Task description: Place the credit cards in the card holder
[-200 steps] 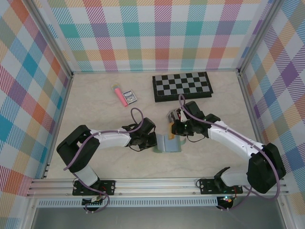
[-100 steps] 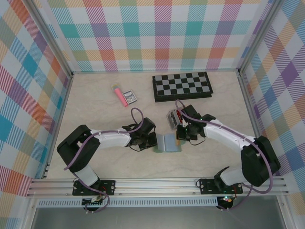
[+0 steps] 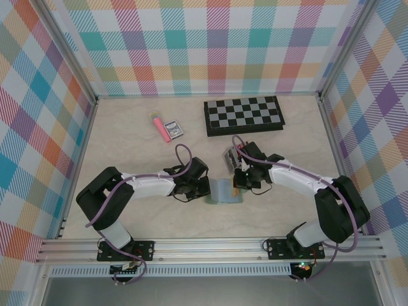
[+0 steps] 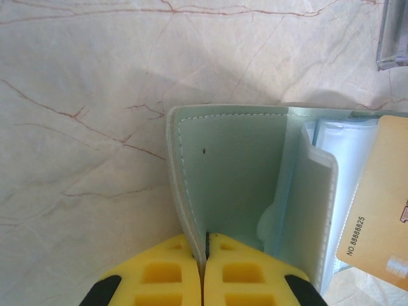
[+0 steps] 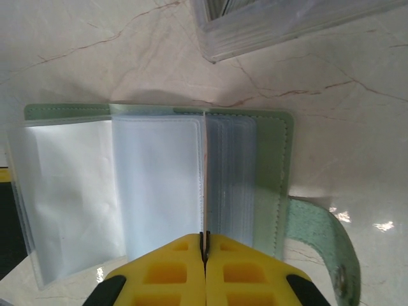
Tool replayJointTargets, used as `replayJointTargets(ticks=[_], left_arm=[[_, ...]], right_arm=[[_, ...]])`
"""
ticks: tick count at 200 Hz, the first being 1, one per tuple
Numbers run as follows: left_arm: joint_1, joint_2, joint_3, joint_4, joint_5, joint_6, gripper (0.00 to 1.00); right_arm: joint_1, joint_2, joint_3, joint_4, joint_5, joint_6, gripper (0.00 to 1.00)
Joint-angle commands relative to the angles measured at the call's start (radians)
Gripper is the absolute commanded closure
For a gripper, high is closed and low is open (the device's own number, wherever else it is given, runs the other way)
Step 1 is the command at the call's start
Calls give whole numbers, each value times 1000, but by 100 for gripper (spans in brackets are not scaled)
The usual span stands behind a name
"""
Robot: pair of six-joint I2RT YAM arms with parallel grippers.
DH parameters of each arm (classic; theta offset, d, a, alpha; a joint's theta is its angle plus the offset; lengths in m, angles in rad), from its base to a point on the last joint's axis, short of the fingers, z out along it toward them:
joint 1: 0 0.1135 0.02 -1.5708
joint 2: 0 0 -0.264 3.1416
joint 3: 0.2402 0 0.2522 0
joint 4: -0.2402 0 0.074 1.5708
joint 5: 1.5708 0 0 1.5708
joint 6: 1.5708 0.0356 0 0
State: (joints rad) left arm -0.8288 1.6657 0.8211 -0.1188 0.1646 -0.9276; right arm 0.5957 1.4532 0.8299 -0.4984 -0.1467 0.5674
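Top external view showed the marbled tabletop (image 3: 127, 159) with a black-and-white chessboard (image 3: 243, 115) at the back. The sage-green card holder (image 3: 224, 192) lay open near the front, between the two tools. Its long axis ran left to right. Just behind it stood a clear rack (image 3: 231, 159), its contents too small to make out.

From the left wrist, the left tool (image 4: 205, 245) was pressed together on the edge of the holder's green cover. From the right wrist, the holder's clear sleeves (image 5: 159, 185) were fanned out like pages, all looking empty. The closing tab (image 5: 319, 236) stuck out from the right-hand flap.

The right tool (image 5: 204, 241) pinched a yellow-orange credit card (image 4: 382, 223), which that camera saw edge-on. The card stood upright with its far end down among the sleeves. Whether it had entered a pocket could not be told.

Near the back left lay a pink marker (image 3: 159, 127), with a small dark packet (image 3: 173, 130) beside it.
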Motion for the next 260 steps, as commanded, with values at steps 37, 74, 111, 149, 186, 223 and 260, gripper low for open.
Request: replayJointTargets(ticks=[37, 74, 111, 149, 186, 223, 260], left_arm=[[3, 55, -22, -47, -10, 3, 100], [3, 62, -20, -42, -8, 1, 100], [3, 61, -22, -39, -10, -1, 100], [3, 57, -31, -35, -20, -5, 100], [3, 61, -42, -29, -30, -12, 100], [3, 75, -63, -3, -39, -29, 100], [3, 100, -71, 16, -33, -32, 100]], right_arm=[[1, -3, -9, 97, -94, 54, 93], [1, -19, 3, 126, -144, 76, 93], [1, -16, -9, 179, -186, 104, 92], [1, -5, -17, 220, -230, 124, 92], [1, 1, -27, 258, -267, 146, 92], [1, -48, -24, 253, -249, 163, 92], [-4, -138, 13, 8, 23, 82, 92]])
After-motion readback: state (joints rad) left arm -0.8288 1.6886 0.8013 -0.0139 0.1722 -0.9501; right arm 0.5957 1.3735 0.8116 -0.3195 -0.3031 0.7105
